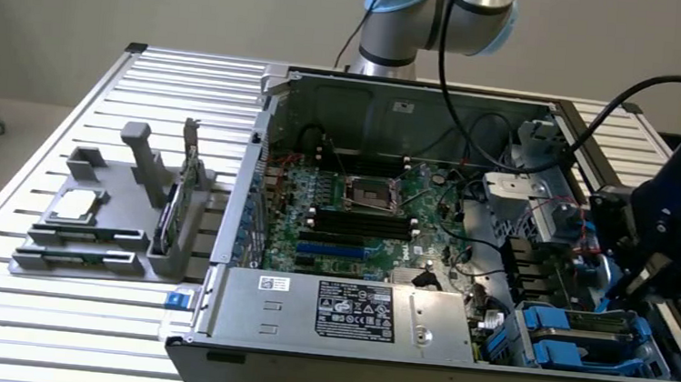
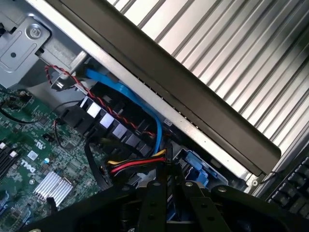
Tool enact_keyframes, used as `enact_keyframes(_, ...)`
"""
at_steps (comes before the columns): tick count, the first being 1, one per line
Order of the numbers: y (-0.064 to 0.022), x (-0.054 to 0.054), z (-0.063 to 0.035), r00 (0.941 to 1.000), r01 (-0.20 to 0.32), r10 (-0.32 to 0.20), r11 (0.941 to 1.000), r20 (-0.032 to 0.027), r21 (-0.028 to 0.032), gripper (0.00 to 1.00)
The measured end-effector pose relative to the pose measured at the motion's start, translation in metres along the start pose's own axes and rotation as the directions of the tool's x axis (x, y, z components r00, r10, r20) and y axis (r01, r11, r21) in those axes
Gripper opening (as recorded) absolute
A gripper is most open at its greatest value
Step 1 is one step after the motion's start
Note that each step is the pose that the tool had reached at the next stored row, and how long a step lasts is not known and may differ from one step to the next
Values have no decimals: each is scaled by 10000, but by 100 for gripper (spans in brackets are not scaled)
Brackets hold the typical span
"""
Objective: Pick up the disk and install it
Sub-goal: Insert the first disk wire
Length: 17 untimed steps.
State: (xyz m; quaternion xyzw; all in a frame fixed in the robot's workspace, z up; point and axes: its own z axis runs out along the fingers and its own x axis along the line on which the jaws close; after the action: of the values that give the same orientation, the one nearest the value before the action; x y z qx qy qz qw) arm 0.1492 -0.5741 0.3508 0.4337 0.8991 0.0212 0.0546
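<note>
The disk stands on edge in the drive bay at the near corner of the open computer case, on the exterior view's right, clipped in its blue rail frame. My gripper hangs dark just above and beside that bay, at the case's wall on the exterior view's right. In the wrist view my gripper points down at the bay, its black fingers drawn together to a narrow tip with nothing clearly held. Part of the blue rail frame shows just beyond the tip.
A blue data cable, a red-black twisted wire and a yellow-red power lead cross near the fingertips. The motherboard lies in the case's middle. A grey fixture on the ribbed table holds a square chip and an upright card.
</note>
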Motion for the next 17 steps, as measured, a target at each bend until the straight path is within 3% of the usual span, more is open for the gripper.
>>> enact_keyframes(2,0,0,0,9999,-123,124,9998,-116,129,16)
enact_keyframes(6,0,1,1,9985,-491,497,9984,-215,286,16)
enact_keyframes(11,-1,0,0,9937,-1087,1097,9932,-226,416,16)
enact_keyframes(17,-1,0,1,9811,-1916,1927,9801,-176,522,16)
